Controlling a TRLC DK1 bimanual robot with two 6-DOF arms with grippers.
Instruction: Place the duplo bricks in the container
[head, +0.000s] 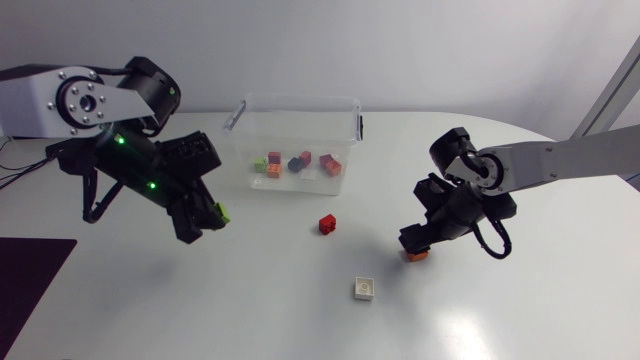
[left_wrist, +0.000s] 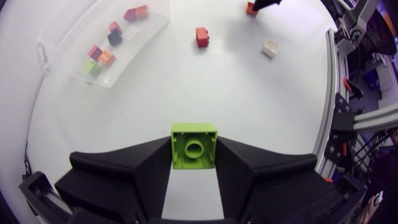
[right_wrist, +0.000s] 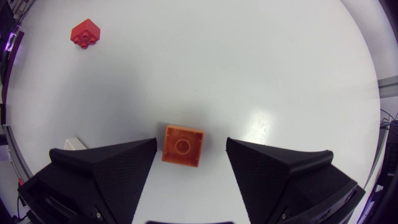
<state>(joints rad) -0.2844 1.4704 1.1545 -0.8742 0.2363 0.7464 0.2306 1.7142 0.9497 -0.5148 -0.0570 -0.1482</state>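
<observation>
Now | green brick in left jaws | red brick, white brick loose

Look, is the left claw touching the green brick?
Touching. The left wrist view shows the green brick squeezed between the two fingers of the left claw, one pressed against each side, with no gap showing.

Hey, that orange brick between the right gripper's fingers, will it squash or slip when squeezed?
Probably stiff: the orange brick looks like hard moulded plastic. Likely light, as its hollow underside faces up. Flat sides suit the right gripper's broad fingers, though smooth plastic might slip.
</observation>
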